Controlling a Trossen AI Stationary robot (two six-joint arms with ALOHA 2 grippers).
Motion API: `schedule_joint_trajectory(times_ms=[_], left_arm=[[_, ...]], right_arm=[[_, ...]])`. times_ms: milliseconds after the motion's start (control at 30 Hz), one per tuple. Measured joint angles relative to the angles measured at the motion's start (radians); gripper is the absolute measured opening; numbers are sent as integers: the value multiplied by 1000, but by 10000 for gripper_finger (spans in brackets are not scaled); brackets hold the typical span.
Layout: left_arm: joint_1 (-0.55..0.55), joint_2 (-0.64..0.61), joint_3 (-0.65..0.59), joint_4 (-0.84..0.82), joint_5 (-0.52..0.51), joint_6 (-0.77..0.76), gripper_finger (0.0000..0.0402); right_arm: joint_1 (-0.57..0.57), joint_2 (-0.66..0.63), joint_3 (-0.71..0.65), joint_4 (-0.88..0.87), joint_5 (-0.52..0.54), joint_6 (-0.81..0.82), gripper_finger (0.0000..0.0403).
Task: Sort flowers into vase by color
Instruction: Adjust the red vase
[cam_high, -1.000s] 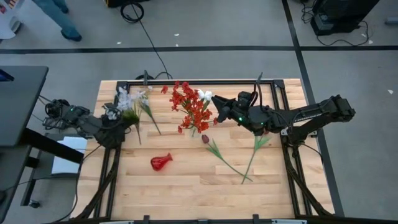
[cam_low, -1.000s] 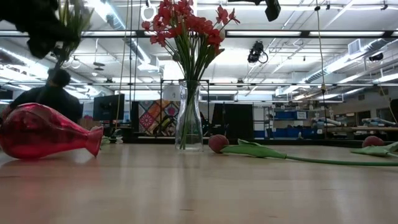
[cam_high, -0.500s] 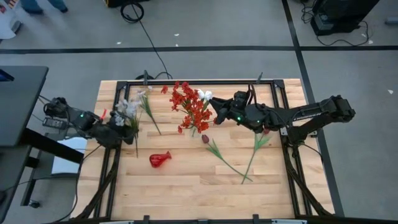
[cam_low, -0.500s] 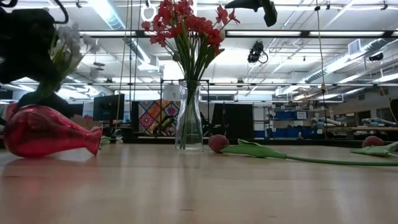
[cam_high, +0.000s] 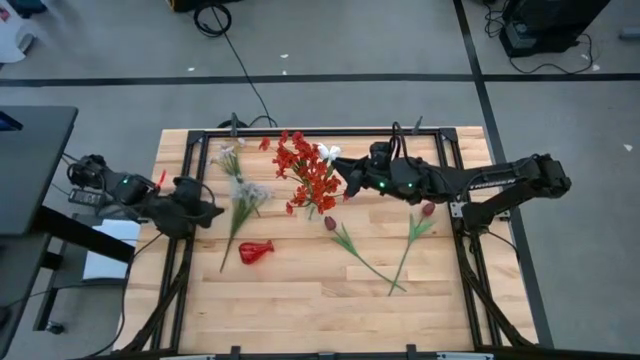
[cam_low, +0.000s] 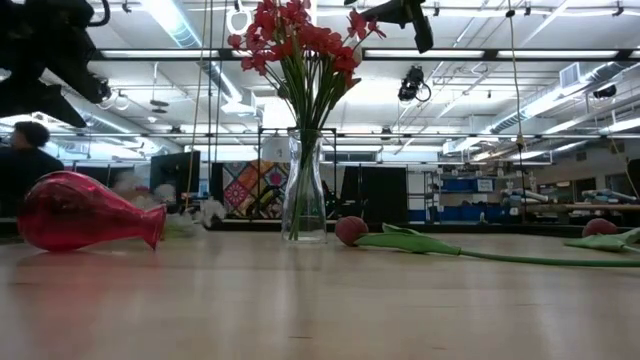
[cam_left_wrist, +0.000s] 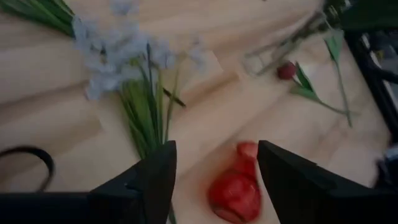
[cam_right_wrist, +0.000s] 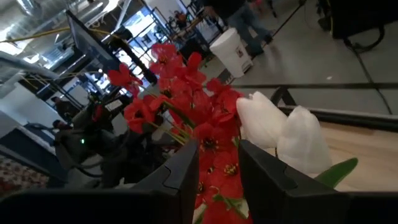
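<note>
Wooden table (cam_high: 300, 290) is sitting mid-frame in the high view w/ grey floor around it. Left gripper (cam_high: 213, 212) is hovering at centre-left, fingers apart & holding nothing; pale sprays (cam_high: 243, 195) are lying loose just beside it, above the tipped red vase (cam_high: 256, 252). Centre: bright red clusters (cam_high: 308, 170) are standing in the clear vase (cam_low: 304, 190), so 1 colour looks done. White tulips (cam_high: 329, 153) are showing at the right gripper (cam_high: 349, 176); can't tell its grip. Lower right, 2 dark red buds (cam_high: 330, 223) are lying unsorted, approx. half left.
</note>
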Motion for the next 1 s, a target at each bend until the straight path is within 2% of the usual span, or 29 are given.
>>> schedule_joint_trajectory(times_ms=[67, 167, 333, 500, 733, 867, 1000], left_arm=[[0, 1, 15, 28, 38, 21, 227], [0, 36, 16, 136, 58, 135, 220], [0, 216, 16, 334, 94, 403, 216], [0, 408, 15, 512, 143, 574, 217], [0, 645, 15, 595, 236, 545, 248], [32, 760, 14, 685, 266, 544, 275], [119, 851, 14, 709, 310, 541, 291]], right_arm=[[-9, 0, 0, -4, -29, 8, 121], [-20, 0, 0, -25, -54, 10, 121], [-30, -5, 0, -105, -63, 10, 121], [-18, -38, 0, -192, 9, 1, 121], [3, -158, 0, -207, 97, -148, 129], [8, -245, 0, -196, 118, -219, 155], [4, -309, 0, -197, 121, -243, 187]])
